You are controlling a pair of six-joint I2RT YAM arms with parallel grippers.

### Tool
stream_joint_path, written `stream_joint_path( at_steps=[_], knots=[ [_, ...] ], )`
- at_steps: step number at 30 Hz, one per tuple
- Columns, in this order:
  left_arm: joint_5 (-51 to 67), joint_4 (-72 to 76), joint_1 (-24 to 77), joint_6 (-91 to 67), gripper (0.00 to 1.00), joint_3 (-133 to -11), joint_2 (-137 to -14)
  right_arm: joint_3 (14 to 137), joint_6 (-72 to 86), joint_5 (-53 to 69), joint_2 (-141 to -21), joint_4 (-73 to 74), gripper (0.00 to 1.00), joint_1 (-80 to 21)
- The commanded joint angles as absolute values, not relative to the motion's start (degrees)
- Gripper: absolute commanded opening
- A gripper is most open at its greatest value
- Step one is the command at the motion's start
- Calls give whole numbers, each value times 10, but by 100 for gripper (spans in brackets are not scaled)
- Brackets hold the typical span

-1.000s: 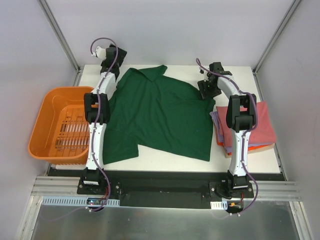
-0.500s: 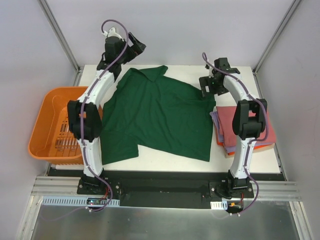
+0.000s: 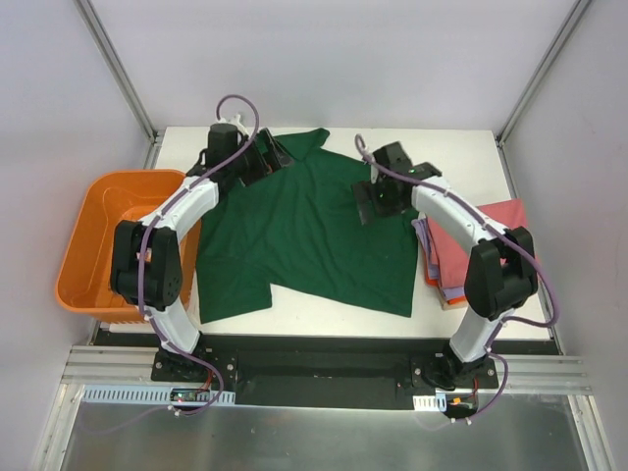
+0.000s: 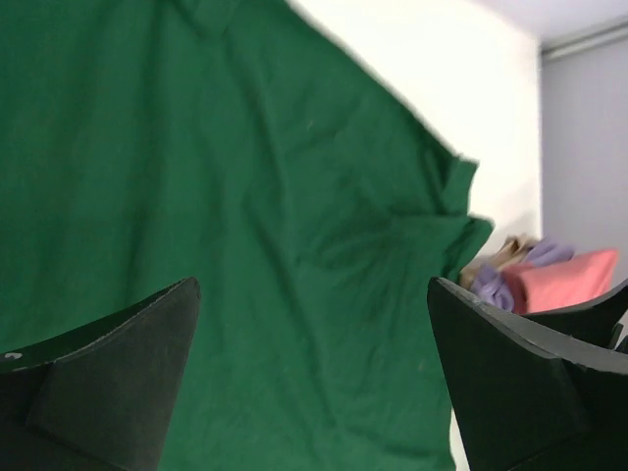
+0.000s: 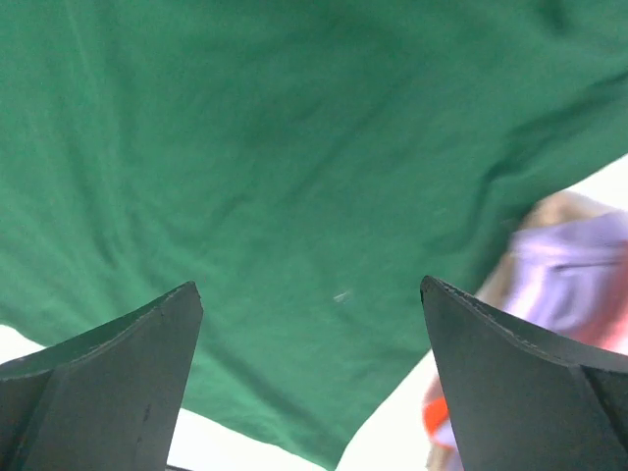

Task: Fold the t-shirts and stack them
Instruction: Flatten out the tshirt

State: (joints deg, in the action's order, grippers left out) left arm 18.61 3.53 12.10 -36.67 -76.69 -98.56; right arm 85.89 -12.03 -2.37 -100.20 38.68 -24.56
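A dark green collared t-shirt (image 3: 309, 231) lies spread flat across the middle of the white table, collar end at the left. My left gripper (image 3: 263, 162) hovers over its far left shoulder, jaws wide open and empty; the left wrist view shows only green cloth (image 4: 255, 245) between the fingers. My right gripper (image 3: 378, 196) hangs over the shirt's lower body, open and empty, with green cloth (image 5: 294, 167) under it. Folded t-shirts, pink-red on top of lavender and orange, form a stack (image 3: 505, 245) at the right edge, partly hidden by the right arm. That stack (image 4: 559, 275) also shows in the left wrist view.
An orange slotted plastic basket (image 3: 93, 245) sits off the table's left edge, beside the left arm. Grey walls and metal frame posts close in the table at the back and both sides. Bare white table (image 3: 324, 319) shows in front of the shirt's near side.
Both arms swung inward from the table's far corners to above the green shirt. The right gripper opened wider. The shirt itself lies as before.
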Motion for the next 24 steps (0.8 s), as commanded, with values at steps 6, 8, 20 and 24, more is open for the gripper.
stream_joint_path(
  at_steps=[6, 8, 20, 24],
  knots=[
    [176, -33, 125, -325, 99, -759, -1049, 822, -20, -52, -1073, 382, 96, -311],
    [146, -51, 125, -315, 99, -780, -1072, 844, -26, -89, -1101, 406, 96, -310],
    [-36, -165, 122, -303, 99, -919, -1208, 865, -54, -55, -1183, 428, 96, -223],
    [-44, -201, 106, -323, 99, -961, -1245, 901, -69, -58, -1199, 438, 96, -200]
  ],
)
